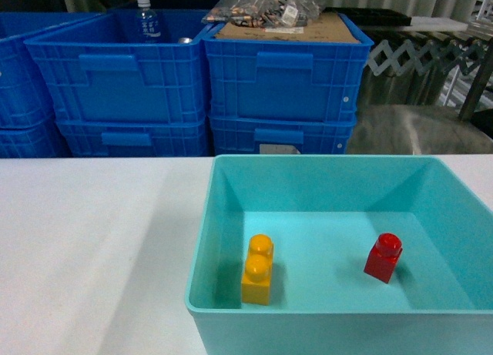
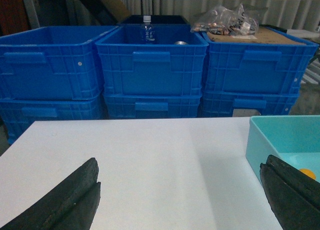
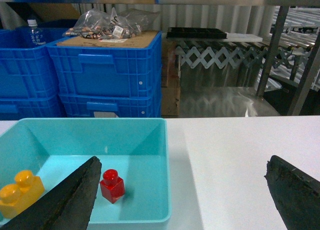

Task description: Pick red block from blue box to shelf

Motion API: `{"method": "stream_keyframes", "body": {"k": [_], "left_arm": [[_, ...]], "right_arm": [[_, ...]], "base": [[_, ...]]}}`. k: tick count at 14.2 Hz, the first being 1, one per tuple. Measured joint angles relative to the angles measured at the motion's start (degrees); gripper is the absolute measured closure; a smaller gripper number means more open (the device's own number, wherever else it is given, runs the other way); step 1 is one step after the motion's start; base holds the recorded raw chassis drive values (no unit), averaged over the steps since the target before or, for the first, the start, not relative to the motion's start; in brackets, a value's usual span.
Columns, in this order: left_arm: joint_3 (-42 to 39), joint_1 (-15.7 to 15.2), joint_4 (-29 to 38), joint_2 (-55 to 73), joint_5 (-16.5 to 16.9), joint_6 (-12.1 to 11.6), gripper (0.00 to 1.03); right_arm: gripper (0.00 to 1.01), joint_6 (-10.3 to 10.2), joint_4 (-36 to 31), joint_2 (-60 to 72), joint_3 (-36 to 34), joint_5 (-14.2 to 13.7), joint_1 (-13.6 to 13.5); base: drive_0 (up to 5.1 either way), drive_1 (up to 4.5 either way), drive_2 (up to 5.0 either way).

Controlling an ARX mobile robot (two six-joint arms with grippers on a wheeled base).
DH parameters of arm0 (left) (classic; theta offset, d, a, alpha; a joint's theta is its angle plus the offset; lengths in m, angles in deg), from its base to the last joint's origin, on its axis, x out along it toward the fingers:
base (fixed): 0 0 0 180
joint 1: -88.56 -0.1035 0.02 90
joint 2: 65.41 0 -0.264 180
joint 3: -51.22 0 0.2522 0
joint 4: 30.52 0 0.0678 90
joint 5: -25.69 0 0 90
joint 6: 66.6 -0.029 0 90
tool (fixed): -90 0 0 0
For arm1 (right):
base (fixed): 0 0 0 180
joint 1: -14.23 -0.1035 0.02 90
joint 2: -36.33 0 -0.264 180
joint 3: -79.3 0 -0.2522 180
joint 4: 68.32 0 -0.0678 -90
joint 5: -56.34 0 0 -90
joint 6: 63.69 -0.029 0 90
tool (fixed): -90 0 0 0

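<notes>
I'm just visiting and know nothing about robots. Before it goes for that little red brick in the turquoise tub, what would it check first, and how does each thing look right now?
1. Red block in sight, upright, stud on top: ok.
2. Block is inside the blue box, standing on its floor: ok.
3. Room around the block: the yellow brick stands well apart from it: ok.
4. Right claw open wide, nothing between its fingers: ok.
5. Right claw lined up over the block: not ok; it is held back on the near side of the box, pointing level ahead.
6. Left claw open and empty, held back nearer the robot, pointing level ahead: ok.
</notes>
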Motion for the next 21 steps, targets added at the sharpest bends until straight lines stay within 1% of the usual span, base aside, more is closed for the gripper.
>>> {"method": "stream_keyframes", "body": {"k": [21], "left_arm": [[0.00, 0.00, 0.00, 0.00, 0.00, -0.02, 0.05]], "right_arm": [[0.03, 0.00, 0.00, 0.00, 0.00, 0.00, 0.00]], "base": [[0.0, 0.00, 0.0]]}}
